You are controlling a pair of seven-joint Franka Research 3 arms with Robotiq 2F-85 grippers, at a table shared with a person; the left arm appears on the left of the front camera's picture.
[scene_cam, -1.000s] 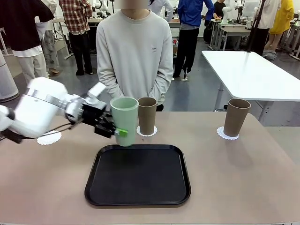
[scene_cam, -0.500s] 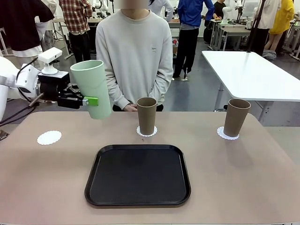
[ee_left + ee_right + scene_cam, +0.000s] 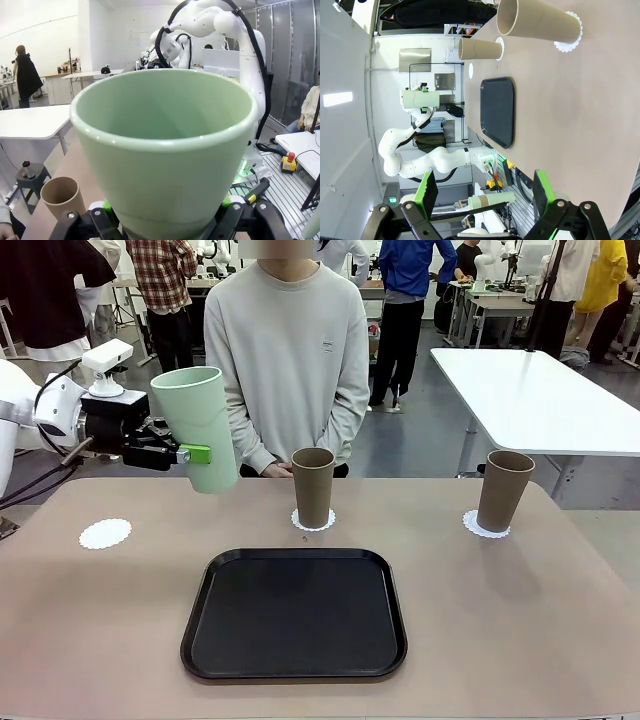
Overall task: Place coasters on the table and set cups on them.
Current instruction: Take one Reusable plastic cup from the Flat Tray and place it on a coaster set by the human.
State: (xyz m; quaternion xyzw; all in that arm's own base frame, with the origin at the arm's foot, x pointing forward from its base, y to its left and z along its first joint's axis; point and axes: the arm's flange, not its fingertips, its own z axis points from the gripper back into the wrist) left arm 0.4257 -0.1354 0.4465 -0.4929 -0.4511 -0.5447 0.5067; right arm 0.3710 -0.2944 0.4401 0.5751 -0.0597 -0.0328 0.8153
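**Green cup in the air, two brown cups set**

Three cups, three coasters. Left claw (image 3: 196, 454) grips green cup (image 3: 196, 426) above counter (image 3: 520, 610), mouth up, tilted. Brown cups (image 3: 313, 485) (image 3: 504, 489) upright on coasters (image 3: 313, 521) (image 3: 486, 526); third coaster (image 3: 105, 533) bare. Right claw (image 3: 485, 196) wide, holding nothing.

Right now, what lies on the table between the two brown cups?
In the front view, only bare table lies between the middle brown cup and the right brown cup.

Left arm (image 3: 25, 415) — glossy white rounded shell, black cable looped along it, small white box on top — ends in a black gripper (image 3: 180, 455) with green pads.
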